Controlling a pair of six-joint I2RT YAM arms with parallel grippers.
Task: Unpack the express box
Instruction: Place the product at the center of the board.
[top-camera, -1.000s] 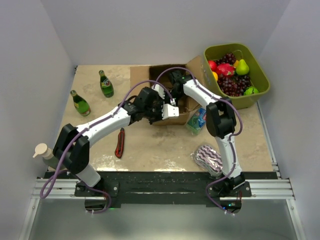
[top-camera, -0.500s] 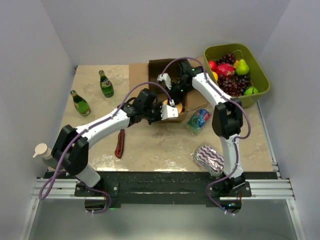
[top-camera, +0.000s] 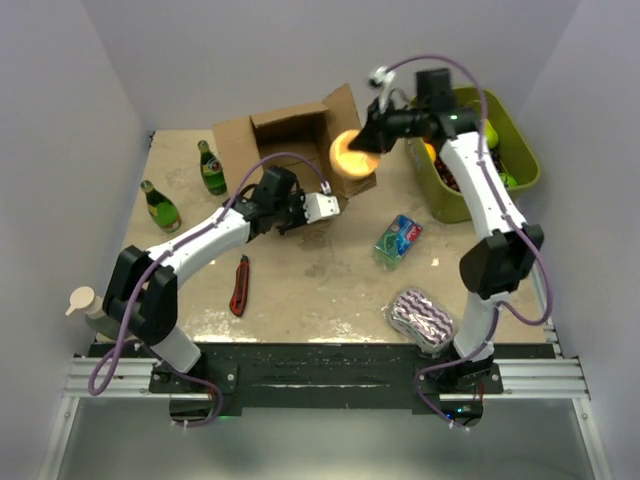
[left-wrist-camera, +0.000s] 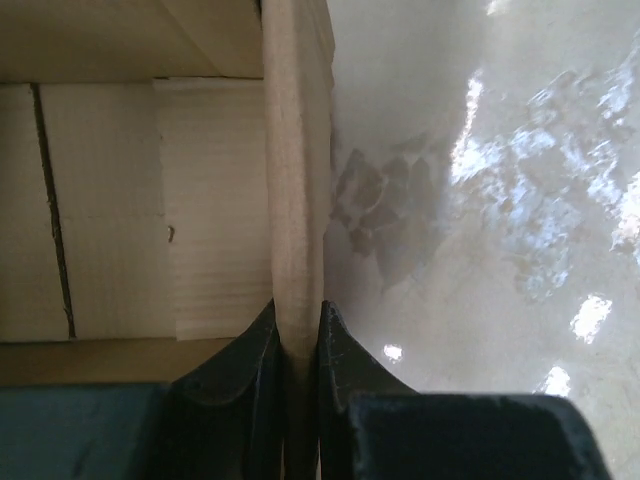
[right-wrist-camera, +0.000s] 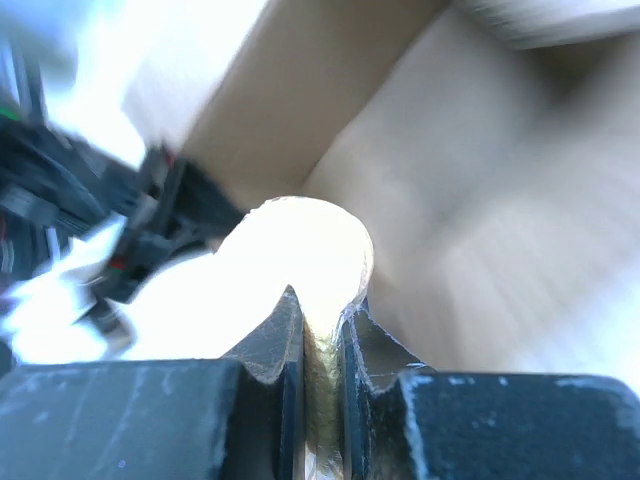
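Observation:
The express box (top-camera: 285, 140) is a brown cardboard carton, open and tipped at the back middle of the table. My left gripper (top-camera: 337, 204) is shut on the edge of the box's near wall; the left wrist view shows the cardboard wall (left-wrist-camera: 296, 180) pinched between the jaws of that gripper (left-wrist-camera: 297, 312), with the box's bare inside to the left. My right gripper (top-camera: 367, 143) is raised above the box's right side and is shut on a round yellow-orange object (top-camera: 348, 155). In the right wrist view this glaring yellow object (right-wrist-camera: 315, 250) sits between the jaws of the gripper (right-wrist-camera: 320, 300).
An olive-green tub (top-camera: 525, 175) of fruit stands at the back right. Two green bottles (top-camera: 211, 168) (top-camera: 160, 207) lie at the left. A red box cutter (top-camera: 240, 285), a blue-green packet (top-camera: 397, 240), a purple striped cloth (top-camera: 420, 315) and a pump bottle (top-camera: 85, 305) lie nearer.
My right gripper has come up out of the box, to the right, holding the yellow-orange object. The box has tipped and shifted left, with my left gripper still on its wall.

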